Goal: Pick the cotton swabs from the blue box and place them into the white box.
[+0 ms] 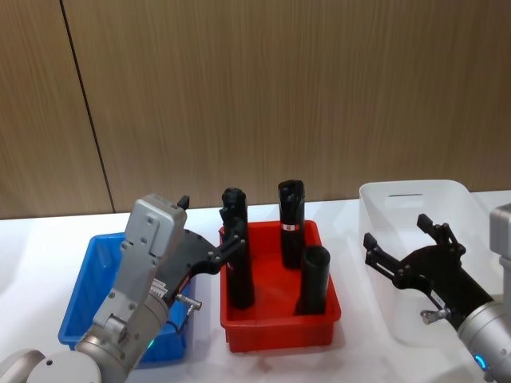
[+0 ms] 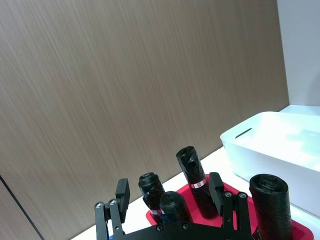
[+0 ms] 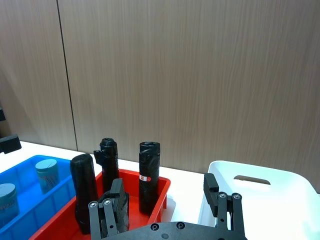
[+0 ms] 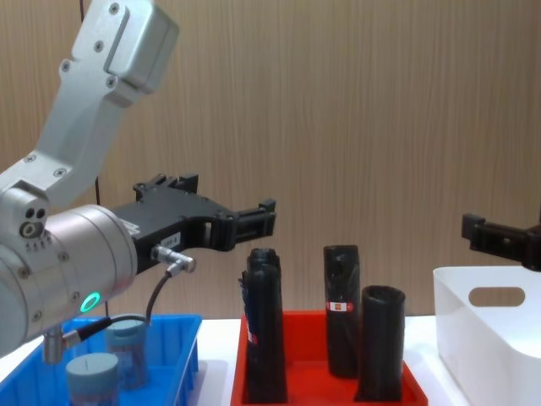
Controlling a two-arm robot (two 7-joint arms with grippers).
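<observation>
- Two jars of cotton swabs (image 4: 91, 372) stand inside the blue box (image 1: 94, 267), on the left of the white table (image 1: 343, 215).
- The left claw (image 1: 209, 223) is spread wide and holds nothing. It hovers raised above the blue box's inner edge, beside the red tray (image 1: 279, 331) of upright black rolls (image 1: 291, 215).
- The right claw (image 1: 397, 231) is also spread and empty, and hovers over the white box (image 1: 415, 190) on the right.

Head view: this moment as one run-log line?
left gripper: open, raised by blue box | right gripper: open, above white box | cotton swabs: two jars in blue box | none grasped
</observation>
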